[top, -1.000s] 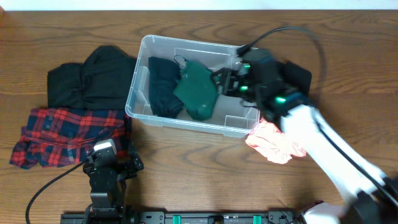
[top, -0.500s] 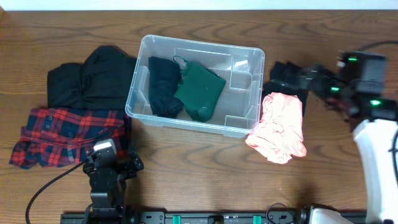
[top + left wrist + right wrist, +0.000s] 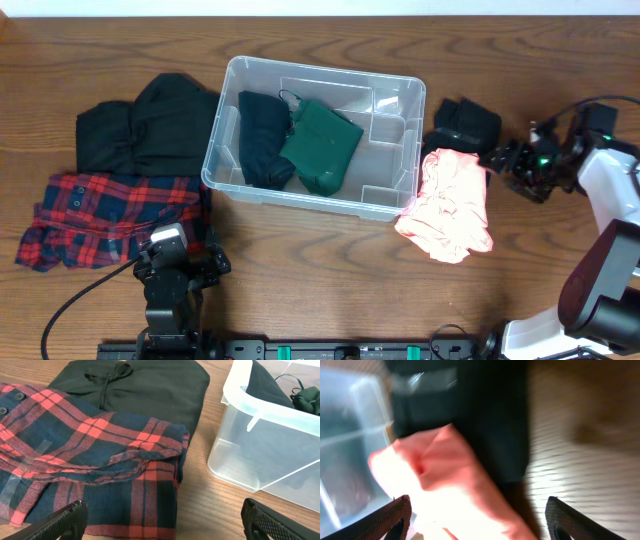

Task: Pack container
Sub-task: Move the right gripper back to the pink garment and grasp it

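Container (image 3: 330,72) sits mid-table w/ 2 garments (image 3: 320,145) in; right gripper (image 3: 505,160), jaws wide & empty, hovers just right of pink cloth (image 3: 450,210), left gripper (image 3: 170,522) wide & empty by plaid shirt (image 3: 90,455), so prob. fetching item 3, next needs descend + pinch on pink cloth.

Right arm (image 3: 612,175) shows white shell, black wrist, green lights glowing; left arm (image 3: 172,285) mostly black, black cable (image 3: 75,298) attached.
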### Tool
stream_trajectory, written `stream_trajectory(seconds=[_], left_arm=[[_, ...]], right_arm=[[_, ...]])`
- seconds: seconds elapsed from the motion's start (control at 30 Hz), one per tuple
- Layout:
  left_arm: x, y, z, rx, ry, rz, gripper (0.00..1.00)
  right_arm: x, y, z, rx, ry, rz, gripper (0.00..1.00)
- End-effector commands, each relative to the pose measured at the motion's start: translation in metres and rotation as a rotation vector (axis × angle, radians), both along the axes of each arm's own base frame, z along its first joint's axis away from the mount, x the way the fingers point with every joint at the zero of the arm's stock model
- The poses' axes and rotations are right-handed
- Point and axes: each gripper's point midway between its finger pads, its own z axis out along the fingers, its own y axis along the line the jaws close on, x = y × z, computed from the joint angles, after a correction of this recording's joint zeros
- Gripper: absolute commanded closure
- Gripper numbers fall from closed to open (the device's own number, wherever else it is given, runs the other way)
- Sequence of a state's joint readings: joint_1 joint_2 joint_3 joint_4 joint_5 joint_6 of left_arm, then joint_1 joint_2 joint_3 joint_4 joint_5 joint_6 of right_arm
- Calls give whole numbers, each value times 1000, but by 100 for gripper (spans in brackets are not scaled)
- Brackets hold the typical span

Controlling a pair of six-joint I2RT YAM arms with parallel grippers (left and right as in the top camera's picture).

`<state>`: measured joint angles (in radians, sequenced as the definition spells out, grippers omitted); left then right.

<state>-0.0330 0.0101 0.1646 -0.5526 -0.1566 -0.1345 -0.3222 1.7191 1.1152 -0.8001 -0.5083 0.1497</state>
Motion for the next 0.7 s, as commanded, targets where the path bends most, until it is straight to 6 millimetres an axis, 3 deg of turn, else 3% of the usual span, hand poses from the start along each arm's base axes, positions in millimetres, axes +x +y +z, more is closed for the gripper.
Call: stream_trajectory(seconds=[0.0,0.13,0.3,0.5,0.67], left_arm=[[0,1,-6,2,8,2,2],[0,1,-6,2,8,2,2],[0,1,-6,2,8,2,2],[0,1,-6,2,8,2,2],[0,1,-6,2,8,2,2]], right_arm=[[1,20,2,-19,-44,130,15],[8,7,-5,-123,-26,76,11],[18,0,-3,-134,-64,45,12],[-6,28,-11,-121,8,177,14],[-20,46,-35,-153,54,184,19]])
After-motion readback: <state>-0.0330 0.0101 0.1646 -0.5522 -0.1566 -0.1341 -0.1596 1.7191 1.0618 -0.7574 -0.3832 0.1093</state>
